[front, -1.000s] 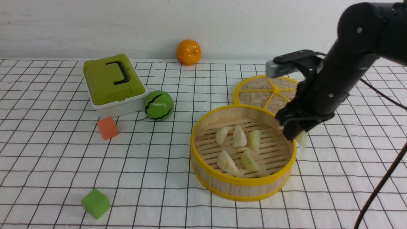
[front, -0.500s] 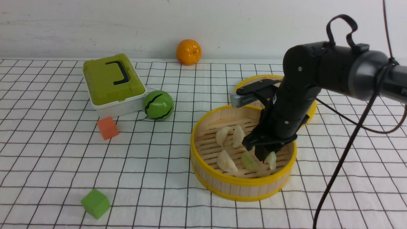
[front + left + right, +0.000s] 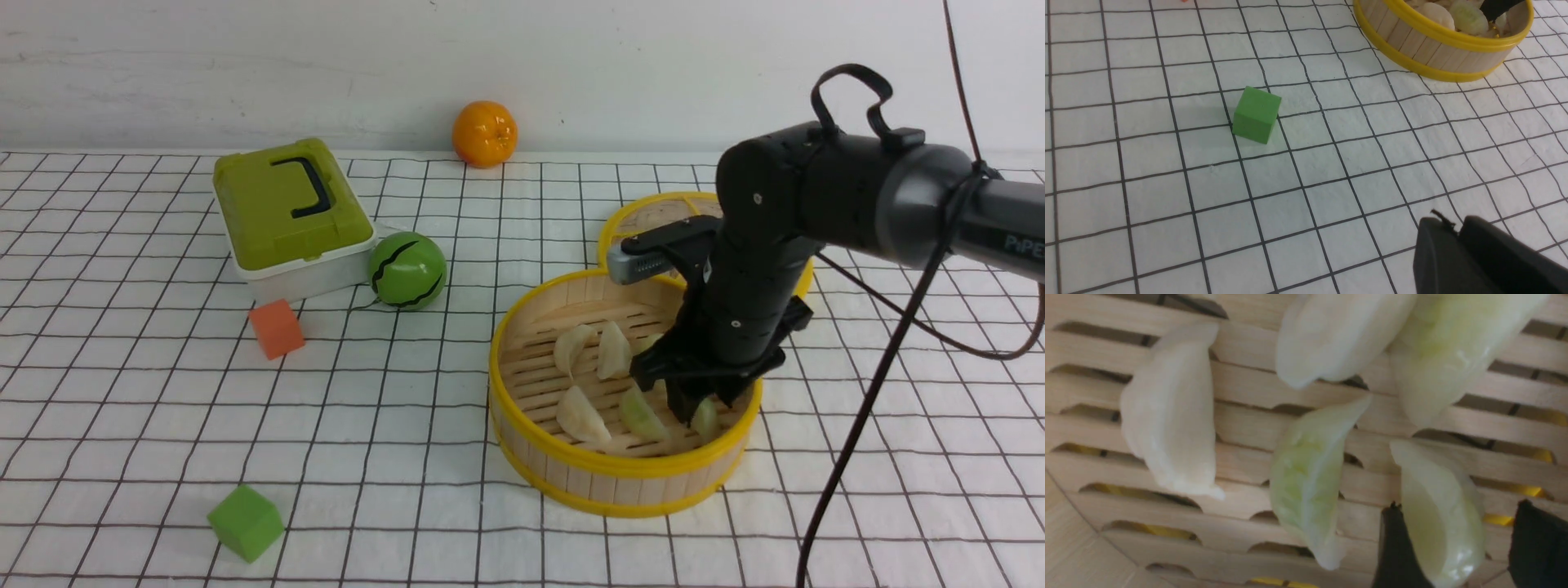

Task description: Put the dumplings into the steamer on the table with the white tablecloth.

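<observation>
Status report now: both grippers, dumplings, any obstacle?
Right gripper open, inside steamer, pale dumpling between fingers. Left gripper shut, empty. No obstacle.

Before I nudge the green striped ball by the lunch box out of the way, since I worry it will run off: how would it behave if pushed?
The green ball looks round and smooth, so it would probably roll freely on the flat tablecloth. Its glossy shell suggests hard, light plastic, likely slippery for a pincer. The green box beside it could stop it on that side only.
</observation>
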Robot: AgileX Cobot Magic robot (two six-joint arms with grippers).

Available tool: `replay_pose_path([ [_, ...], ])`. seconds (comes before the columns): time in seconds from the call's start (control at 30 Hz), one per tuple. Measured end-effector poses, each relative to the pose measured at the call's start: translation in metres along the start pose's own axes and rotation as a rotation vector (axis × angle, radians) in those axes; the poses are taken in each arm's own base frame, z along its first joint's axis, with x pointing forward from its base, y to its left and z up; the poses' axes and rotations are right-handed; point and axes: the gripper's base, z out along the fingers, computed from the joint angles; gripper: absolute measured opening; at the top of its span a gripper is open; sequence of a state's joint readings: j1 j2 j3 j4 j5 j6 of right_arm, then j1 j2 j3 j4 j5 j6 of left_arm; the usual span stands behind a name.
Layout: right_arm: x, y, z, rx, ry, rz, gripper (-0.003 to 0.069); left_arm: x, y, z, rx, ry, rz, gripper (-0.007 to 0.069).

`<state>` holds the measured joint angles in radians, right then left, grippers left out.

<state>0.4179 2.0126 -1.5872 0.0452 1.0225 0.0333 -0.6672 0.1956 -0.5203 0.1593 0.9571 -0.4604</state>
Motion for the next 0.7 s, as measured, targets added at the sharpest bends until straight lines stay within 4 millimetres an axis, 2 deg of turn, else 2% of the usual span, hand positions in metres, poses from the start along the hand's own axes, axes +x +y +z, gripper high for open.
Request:
replay_pose_path([
  [0.1, 0.003, 0.001, -0.016, -0.003, -0.009, -0.007, 0.0377, 0.000, 0.000, 0.000, 0.000, 0.000, 0.000, 0.0072],
  [0.17, 0.009, 0.003, -0.054, -0.019, -0.062, -0.041, 0.0356, 0.000, 0.000, 0.000, 0.000, 0.000, 0.000, 0.0072],
  [0.2, 0.013, 0.004, -0.068, -0.027, -0.081, -0.052, 0.0340, 0.000, 0.000, 0.000, 0.000, 0.000, 0.000, 0.0072],
  [0.23, 0.013, 0.004, -0.072, -0.029, -0.090, -0.055, 0.0340, 0.000, 0.000, 0.000, 0.000, 0.000, 0.000, 0.0072],
  [0.27, 0.022, 0.007, -0.105, -0.048, -0.152, -0.080, 0.0302, 0.000, 0.000, 0.000, 0.000, 0.000, 0.000, 0.0074],
  [0.3, 0.029, 0.009, -0.124, -0.062, -0.192, -0.093, 0.0275, 0.000, 0.000, 0.000, 0.000, 0.000, 0.000, 0.0075],
  [0.33, 0.035, 0.010, -0.139, -0.072, -0.226, -0.103, 0.0252, 0.000, 0.000, 0.000, 0.000, 0.000, 0.000, 0.0076],
  [0.37, 0.036, 0.010, -0.143, -0.074, -0.238, -0.107, 0.0246, 0.000, 0.000, 0.000, 0.000, 0.000, 0.000, 0.0076],
  [0.4, 0.051, 0.012, -0.169, -0.091, -0.312, -0.120, 0.0189, 0.000, 0.000, 0.000, 0.000, 0.000, 0.000, 0.0077],
  [0.53, 0.097, 0.012, -0.216, -0.111, -0.509, -0.123, 0.0062, 0.000, 0.000, 0.000, 0.000, 0.000, 0.000, 0.0082],
  [0.57, 0.100, 0.012, -0.217, -0.111, -0.513, -0.125, 0.0062, 0.000, 0.000, 0.000, 0.000, 0.000, 0.000, 0.0082],
  [0.6, 0.121, 0.011, -0.227, -0.110, -0.598, -0.121, 0.0018, 0.000, 0.000, 0.000, 0.000, 0.000, 0.000, 0.0083],
  [0.63, 0.133, 0.010, -0.233, -0.110, -0.665, -0.115, -0.0008, 0.000, 0.000, 0.000, -0.001, 0.000, 0.000, 0.0083],
  [0.7, 0.153, 0.009, -0.238, -0.111, -0.759, -0.107, -0.0022, 0.000, 0.000, 0.000, -0.001, 0.000, 0.000, 0.0083],
])
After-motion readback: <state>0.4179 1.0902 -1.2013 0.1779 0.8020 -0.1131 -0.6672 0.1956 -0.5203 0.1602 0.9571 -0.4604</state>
